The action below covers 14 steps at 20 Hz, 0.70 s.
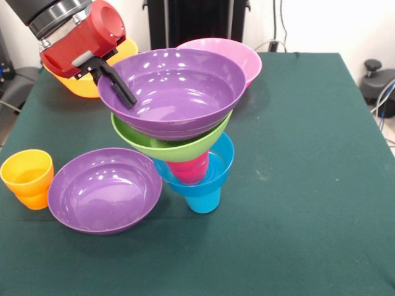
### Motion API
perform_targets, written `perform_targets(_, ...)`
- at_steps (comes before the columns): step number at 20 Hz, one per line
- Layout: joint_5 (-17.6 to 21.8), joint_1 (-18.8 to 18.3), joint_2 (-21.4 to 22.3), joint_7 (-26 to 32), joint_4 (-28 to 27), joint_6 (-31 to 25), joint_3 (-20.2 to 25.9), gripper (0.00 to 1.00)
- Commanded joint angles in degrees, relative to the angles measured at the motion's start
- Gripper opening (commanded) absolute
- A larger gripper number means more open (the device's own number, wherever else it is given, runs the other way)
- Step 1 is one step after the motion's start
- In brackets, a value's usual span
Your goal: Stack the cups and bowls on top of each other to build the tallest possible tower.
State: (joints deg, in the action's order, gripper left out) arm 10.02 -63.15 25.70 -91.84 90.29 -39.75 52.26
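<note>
The tower stands mid-table and leans. A blue cup point(204, 198) is at its base, then a small blue bowl point(223, 161), a pink cup point(188, 168) and a lime green bowl point(162, 147). A wide purple bowl point(176, 92) rests on top, tilted toward the camera. My gripper point(123, 95) comes in from the upper left and is shut on this bowl's left rim. One black finger point(116, 83) lies inside the bowl and the other is hidden behind the wall. A second purple bowl point(103, 190) and an orange cup point(27, 179) sit at the front left.
A pink bowl point(241, 54) lies right behind the tower. An orange-yellow bowl point(86, 85) sits at the far left, partly hidden by the gripper's red body. The green cloth table point(308, 185) stretches to the right and front.
</note>
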Motion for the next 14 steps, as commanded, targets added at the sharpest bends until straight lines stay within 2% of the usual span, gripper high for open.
perform_targets(1, 1.76, 3.78, -1.42, -3.02, 1.73, 3.33, -3.65, 0.00)
perform_targets(14, 1.57, 3.86, -1.31, -3.92, 3.22, 5.17, -3.72, 0.00)
